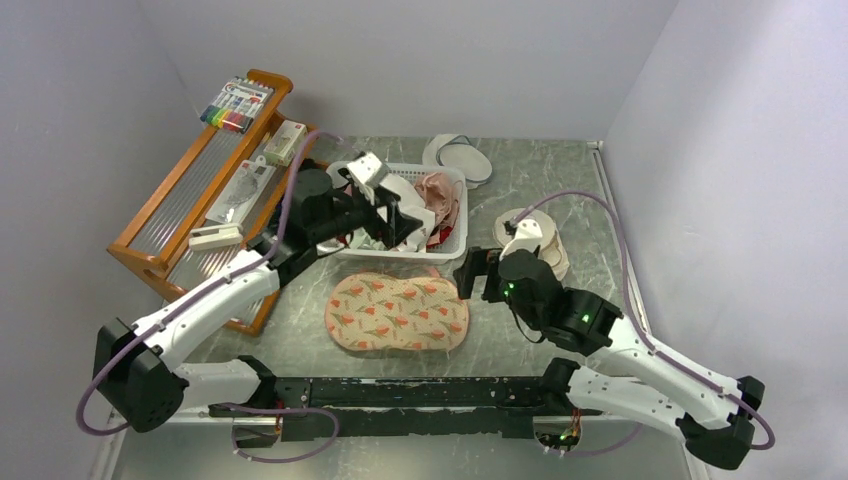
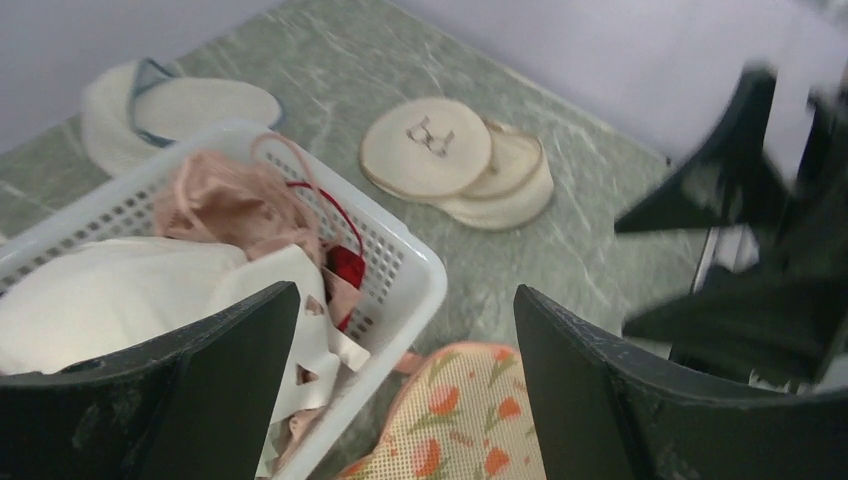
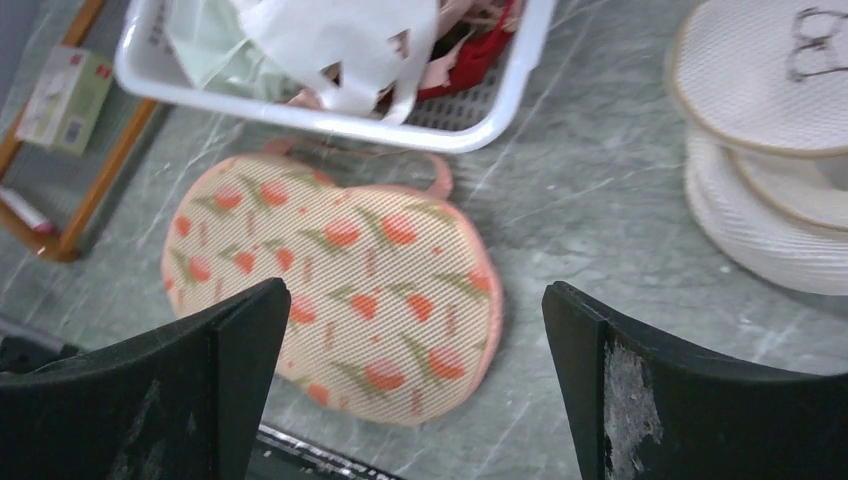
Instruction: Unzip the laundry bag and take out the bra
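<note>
Both tools [image 2: 405,292] [image 3: 415,288] gape; laundry bag [image 1: 398,312] lies flat.

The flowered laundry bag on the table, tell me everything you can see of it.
The laundry bag is an oval peach mesh pouch printed with orange-red flowers and green leaves, edged in pink trim, with a small pink loop on the side facing the white basket. It lies flat on the green table, apparently closed, just in front of the basket. Left gripper and right gripper hang clear of it.
</note>
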You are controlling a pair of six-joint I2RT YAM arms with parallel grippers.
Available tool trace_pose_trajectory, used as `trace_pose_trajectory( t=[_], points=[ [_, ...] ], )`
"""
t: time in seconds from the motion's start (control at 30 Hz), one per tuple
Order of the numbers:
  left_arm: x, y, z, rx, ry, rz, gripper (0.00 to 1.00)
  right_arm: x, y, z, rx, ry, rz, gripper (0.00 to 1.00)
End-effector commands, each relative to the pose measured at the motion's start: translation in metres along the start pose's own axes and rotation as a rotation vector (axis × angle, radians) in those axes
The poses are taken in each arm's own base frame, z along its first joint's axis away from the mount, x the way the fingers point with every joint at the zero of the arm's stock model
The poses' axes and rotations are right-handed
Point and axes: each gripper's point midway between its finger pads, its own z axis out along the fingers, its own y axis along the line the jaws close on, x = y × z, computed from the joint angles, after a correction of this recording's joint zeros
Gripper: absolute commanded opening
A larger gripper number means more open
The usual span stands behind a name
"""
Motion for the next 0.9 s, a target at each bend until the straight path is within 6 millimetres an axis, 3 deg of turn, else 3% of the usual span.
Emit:
trace_pose_trajectory(
  t=[0.0, 0.13, 0.3, 0.6, 0.7, 0.87],
  points=[
    [0.038, -0.037, 0.010, 0.184, 0.031, 0.161, 0.89, -0.019, -0.029, -0.001, 0.122, -0.058, -0.018, 1.00],
    [0.086, -0.069, 0.005, 0.303, 0.085, 0.344, 0.92, -0.028, -0.055, 0.008, 0.155, -0.056, 0.030, 1.00],
    [0.140, -0.106, -0.009, 0.464, 0.145, 0.532, 0.89, -0.023, -0.078, 0.017, 0.142, -0.018, 0.069, 1.00],
    [0.229, -0.151, -0.002, 0.520, 0.344, 0.772, 0.81, -0.016, -0.056, 0.021, -0.007, -0.009, 0.119, 1.00],
    [0.245, -0.157, -0.001, 0.488, 0.369, 0.869, 0.77, -0.009, -0.055, 0.023, -0.018, -0.001, 0.140, 1.00],
    [0.240, -0.144, 0.014, 0.330, 0.327, 0.958, 0.63, 0.001, -0.064, 0.021, 0.016, -0.004, 0.175, 1.00]
  ],
)
